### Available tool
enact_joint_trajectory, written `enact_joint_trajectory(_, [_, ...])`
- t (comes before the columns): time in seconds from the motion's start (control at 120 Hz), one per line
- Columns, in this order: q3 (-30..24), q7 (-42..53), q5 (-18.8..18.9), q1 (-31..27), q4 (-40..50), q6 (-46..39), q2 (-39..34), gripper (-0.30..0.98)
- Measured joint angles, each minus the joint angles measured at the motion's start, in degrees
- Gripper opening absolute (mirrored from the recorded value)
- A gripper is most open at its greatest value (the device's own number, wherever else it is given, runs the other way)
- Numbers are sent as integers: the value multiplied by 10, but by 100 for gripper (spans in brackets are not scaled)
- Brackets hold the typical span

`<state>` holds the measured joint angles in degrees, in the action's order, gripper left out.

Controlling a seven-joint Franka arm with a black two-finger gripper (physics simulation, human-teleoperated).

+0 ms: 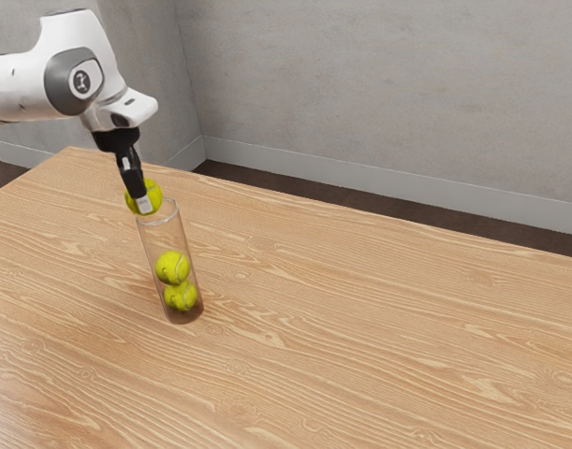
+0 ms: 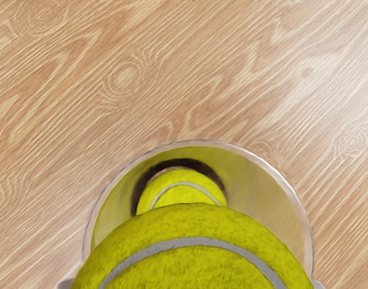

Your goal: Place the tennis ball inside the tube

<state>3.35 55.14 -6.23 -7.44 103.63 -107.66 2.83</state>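
“Across the table (image 1: 388, 346), how approached? Largest item first.”

“Reached over with the arm (image 1: 75, 70) from the exterior view's left. Pointed the hand downward.”

“Next in size, how oriented?”

“Saw the tube (image 1: 184, 245) upright on the table, long axis vertical, rim (image 1: 158, 214) uppermost, directly beneath the hand.”

“At the end effector, released or clenched?”

“Clenched. With the gripper (image 1: 143, 201), held the tennis ball (image 1: 155, 194) at the mouth of the tube, most or all of it above the rim. Saw the upper ball (image 1: 172, 267) resting on the lower ball (image 1: 181, 296) inside, with room above both.”

“And the grip?”

“Pressed from two opposite sides by the fingertips (image 2: 318, 285).”

“Governing relation for the next move?”

“Opening to tennis ball: below, and apparently a little toward the exterior view's right. Judged nearly coaxial, not fully. Could not confirm contact with the rim.”

“Required procedure?”

“Called for a slight centring over the long axis, then a straight descent, then release. Risked snagging on the rim, or tipping the tube, in case of descent off axis. Estimated as close to completion, with only insertion and release outstanding.”
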Motion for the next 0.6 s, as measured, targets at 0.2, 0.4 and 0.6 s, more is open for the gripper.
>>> enact_joint_trajectory(0.2, [-14, -10, 0, 4, -18, 13, 7, 36])
enact_joint_trajectory(0.4, [-14, -17, 0, -2, -19, 19, 12, 48])
enact_joint_trajectory(0.6, [-15, -21, 0, -3, -19, 23, 12, 60])
